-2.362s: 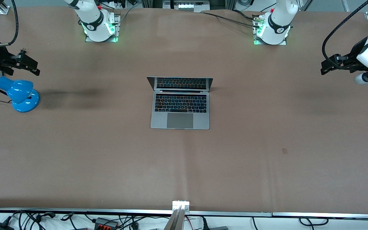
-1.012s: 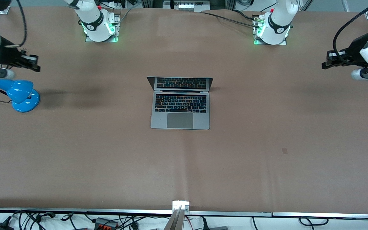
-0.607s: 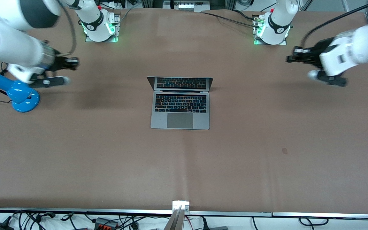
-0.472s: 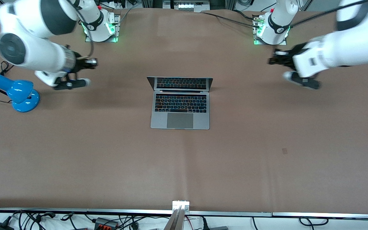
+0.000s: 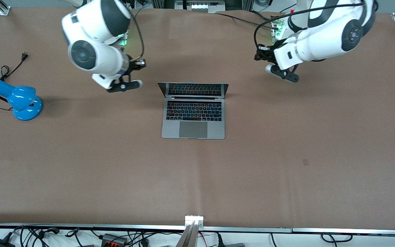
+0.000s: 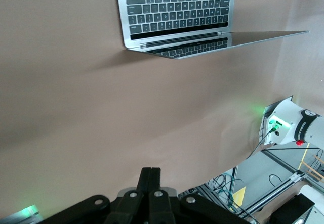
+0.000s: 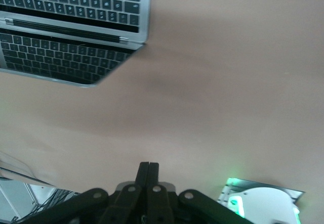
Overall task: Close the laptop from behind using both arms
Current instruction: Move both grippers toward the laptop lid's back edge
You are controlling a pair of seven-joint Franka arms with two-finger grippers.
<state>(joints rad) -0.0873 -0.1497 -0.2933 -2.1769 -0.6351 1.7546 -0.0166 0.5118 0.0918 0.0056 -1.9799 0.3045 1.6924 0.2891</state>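
Front view: laptop [image 5: 193, 110] sits open mid-tabletop [image 5: 286, 154], lid up and leaning back toward the arm bases, keys and trackpad facing the front cam. Right arm [image 5: 94, 37] comes in from its base, its end effector [image 5: 142, 63] over bare tabletop beside the lid, toward the right arm's end of the tabletop. Left arm [image 5: 324, 37] mirrors it, its end effector [image 5: 260, 55] over bare tabletop toward the left arm's end, clear of the laptop. Neither touches the laptop. Blue desk lamp [image 5: 15, 99] w/ black cord lies well apart, at the right arm's end of the tabletop. Front cam doesn't settle the finger state; wrist views do. Left wrist view: left end effector's fingers [image 6: 150, 183] pressed together, no gap, gripping nothing; laptop [image 6: 177, 11] seen from the hinge side, lid edge-on and keys reflected in the screen, plus a base w/ green light [image 6: 288, 128] that front view shows only from above. Right wrist view: right end effector's fingers [image 7: 148, 176] likewise closed flat together, empty; one corner of the laptop [image 7: 71, 27] w/ hinge and reflected keys shows. Lid's outer face isn't visible in any view.
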